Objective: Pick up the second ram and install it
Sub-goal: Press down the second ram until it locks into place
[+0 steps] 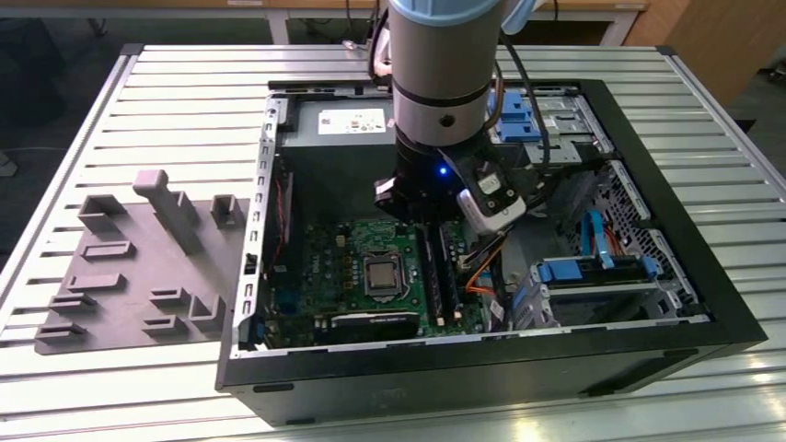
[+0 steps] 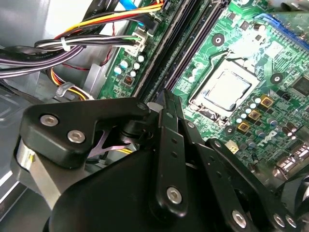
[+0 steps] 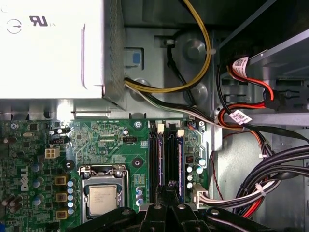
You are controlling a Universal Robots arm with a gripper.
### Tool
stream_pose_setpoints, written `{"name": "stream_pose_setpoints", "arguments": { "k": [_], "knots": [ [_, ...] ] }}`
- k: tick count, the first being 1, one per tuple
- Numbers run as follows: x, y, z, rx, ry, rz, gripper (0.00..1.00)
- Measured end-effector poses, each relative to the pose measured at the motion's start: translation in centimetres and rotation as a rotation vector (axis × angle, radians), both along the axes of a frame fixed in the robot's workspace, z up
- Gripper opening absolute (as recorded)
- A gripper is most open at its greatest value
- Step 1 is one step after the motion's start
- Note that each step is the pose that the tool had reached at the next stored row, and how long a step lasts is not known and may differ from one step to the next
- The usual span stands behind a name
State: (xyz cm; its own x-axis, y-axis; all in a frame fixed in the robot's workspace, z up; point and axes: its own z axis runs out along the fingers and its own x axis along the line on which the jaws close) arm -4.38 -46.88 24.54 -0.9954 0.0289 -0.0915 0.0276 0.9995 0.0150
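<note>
Presently the gripper (image 3: 166,193) hangs over the motherboard's (image 3: 106,145) memory slots (image 3: 161,159), fingers pressed together on nothing visible. A thin stick, judged the second ram (image 3: 179,164), stands seated in the slot just beside the fingertips. Good seating calls for straight, even downward pressure until both end latches close.

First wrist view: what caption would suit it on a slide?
Black gripper poised over the dark memory slots of the green motherboard, beside its square silver processor.
</note>
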Motion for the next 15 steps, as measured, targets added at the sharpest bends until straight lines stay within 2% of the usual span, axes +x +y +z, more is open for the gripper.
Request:
{"name": "stream_pose_setpoints", "arguments": {
  "k": [9,15],
  "knots": [
    [0.00,0.28,-0.02,0.0000,0.0000,0.000,0.11],
    [0.00,0.30,-0.08,0.0001,0.0000,0.000,0.11]
  ]
}}
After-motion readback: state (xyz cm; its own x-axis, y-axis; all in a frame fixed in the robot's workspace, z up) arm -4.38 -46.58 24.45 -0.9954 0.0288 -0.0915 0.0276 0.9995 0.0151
